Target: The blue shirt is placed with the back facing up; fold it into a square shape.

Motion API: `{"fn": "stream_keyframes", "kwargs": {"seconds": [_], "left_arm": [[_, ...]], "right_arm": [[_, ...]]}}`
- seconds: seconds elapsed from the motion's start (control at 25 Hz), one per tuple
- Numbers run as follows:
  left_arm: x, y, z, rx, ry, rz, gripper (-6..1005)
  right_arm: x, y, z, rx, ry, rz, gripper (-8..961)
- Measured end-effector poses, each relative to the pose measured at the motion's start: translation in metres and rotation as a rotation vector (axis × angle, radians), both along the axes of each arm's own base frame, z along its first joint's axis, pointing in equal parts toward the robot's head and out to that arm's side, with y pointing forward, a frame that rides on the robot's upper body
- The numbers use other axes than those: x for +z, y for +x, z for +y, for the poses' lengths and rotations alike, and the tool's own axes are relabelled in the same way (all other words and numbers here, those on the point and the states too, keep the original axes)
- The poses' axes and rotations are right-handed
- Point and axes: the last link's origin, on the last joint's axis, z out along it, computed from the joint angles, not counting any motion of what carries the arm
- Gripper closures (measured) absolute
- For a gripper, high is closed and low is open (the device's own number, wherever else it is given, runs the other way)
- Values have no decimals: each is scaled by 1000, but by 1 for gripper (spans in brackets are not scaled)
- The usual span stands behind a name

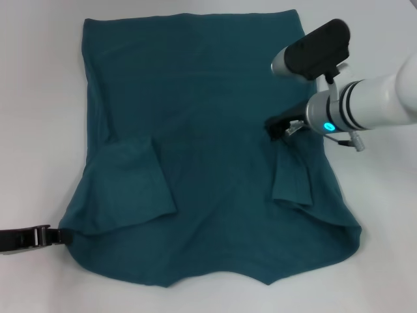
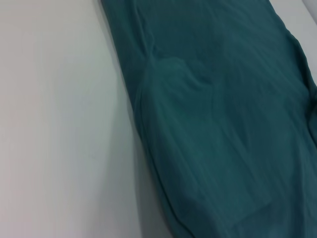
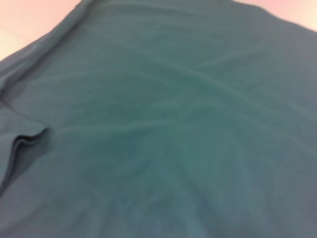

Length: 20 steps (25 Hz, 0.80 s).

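Shown flat, the dark teal-blue knit shirt (image 1: 208, 150): right gripper (image 1: 281, 127) over its right folded sleeve, left gripper (image 1: 39, 236) at the left sleeve edge; finger states cannot be told.

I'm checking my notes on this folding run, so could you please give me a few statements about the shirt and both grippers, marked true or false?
1. The blue shirt lies spread on the white table. True.
2. Both sleeves are folded inward over the body. True.
3. The right gripper is parked off the cloth. False: it is over the shirt, by the right sleeve fold.
4. The left gripper hovers above the shirt's middle. False: it is low at the shirt's left shoulder edge.
5. White lettering shows on the shirt. False: only plain fabric shows.
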Motion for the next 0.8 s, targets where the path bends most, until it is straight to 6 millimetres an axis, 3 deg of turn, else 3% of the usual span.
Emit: {"fn": "stream_keyframes", "kwargs": {"seconds": [0.32,0.8], "left_arm": [[-2,-1,-2,2,-8,-4,997],[-4,0,-1,-3,-13,-4,996]], "right_arm": [[25,9,-7,-26,-27,-136,955],[15,36,-20,-108,-79,-227,955]]}}
